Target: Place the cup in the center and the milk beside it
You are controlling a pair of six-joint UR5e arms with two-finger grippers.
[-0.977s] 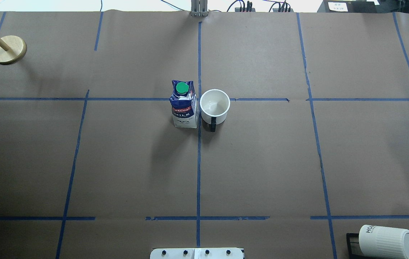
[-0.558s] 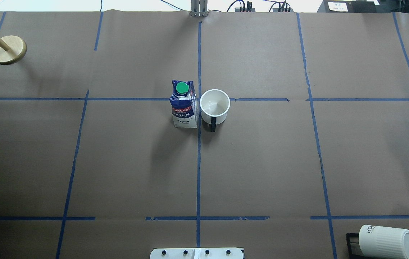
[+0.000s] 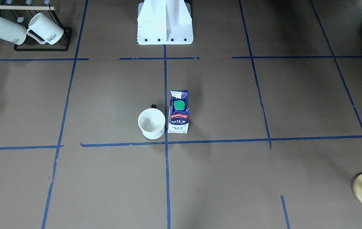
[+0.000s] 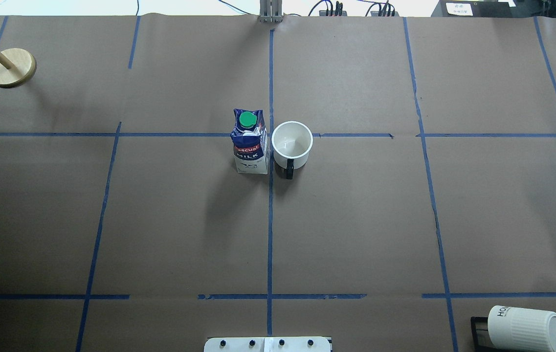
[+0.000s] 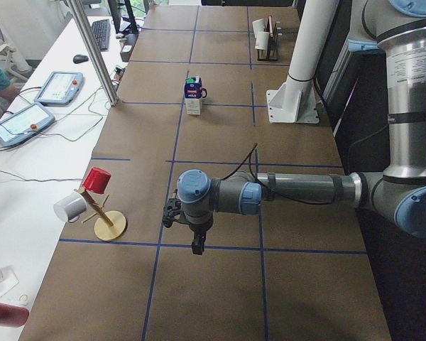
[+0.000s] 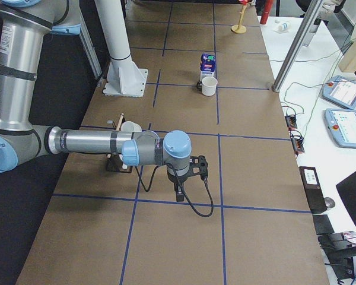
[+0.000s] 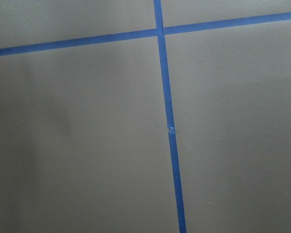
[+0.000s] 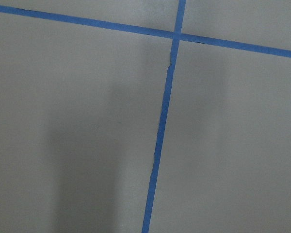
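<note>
**Q:** where are the cup and milk compared to the grippers?

**A:** Front cam: cup (image 3: pixel 151 124) upright, milk (image 3: pixel 178 113) just beside it, both right by the tape crossing (image 3: pixel 166 142).

Overhead: a tape line runs between the two, and the cup handle points toward the robot.

Left side cam: left gripper (image 5: pixel 197 245) points down over the brown paper (image 5: pixel 220 149), forearm stretched out level. Cup and milk sit well apart from it, far up the table.

Right side cam: right gripper (image 6: pixel 178 193) is in a matching pose, with the pair well beyond it.

Wrist cams: only paper and blue tape below.

**Q:** fingers spread or pinched?

**A:** can't tell on either one.
</note>
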